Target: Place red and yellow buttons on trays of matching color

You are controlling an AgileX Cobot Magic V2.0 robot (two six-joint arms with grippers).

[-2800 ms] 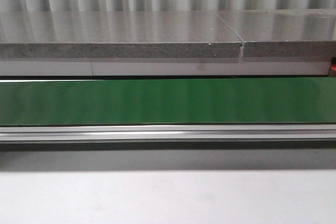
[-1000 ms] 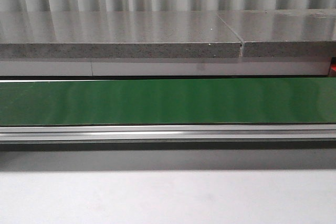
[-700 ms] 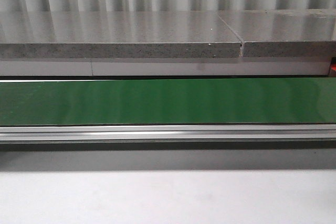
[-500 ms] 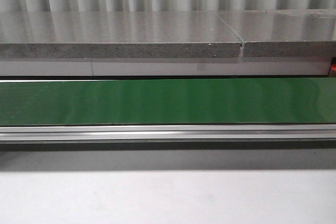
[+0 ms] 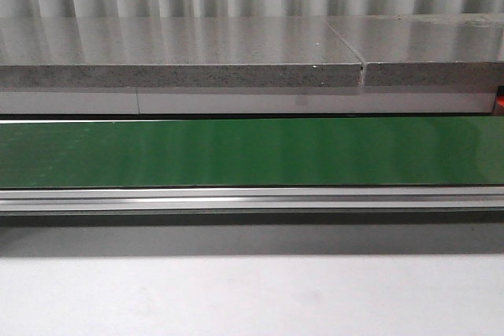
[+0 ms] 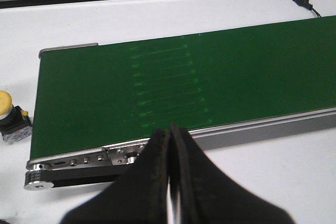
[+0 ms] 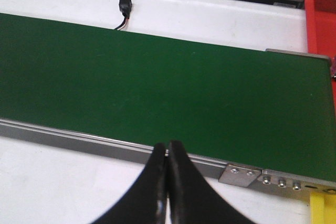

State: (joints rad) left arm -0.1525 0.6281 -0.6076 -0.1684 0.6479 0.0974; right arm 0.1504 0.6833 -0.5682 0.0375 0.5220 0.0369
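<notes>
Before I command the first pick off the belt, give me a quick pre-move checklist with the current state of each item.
1. Button on the green belt to pick: not ok, none in any view.
2. Left gripper empty, fingers shut: ok.
3. Right gripper empty, fingers shut: ok.
4. Yellow button located: ok, it sits off the belt's end on the white table.
5. Red tray in sight: ok, only an edge shows.
6. Yellow tray: cannot tell; only a yellow sliver.

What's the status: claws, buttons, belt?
Left claw shut, empty. Right claw shut, empty. Yellow button sits off the green belt end. Nothing on belt.
</notes>
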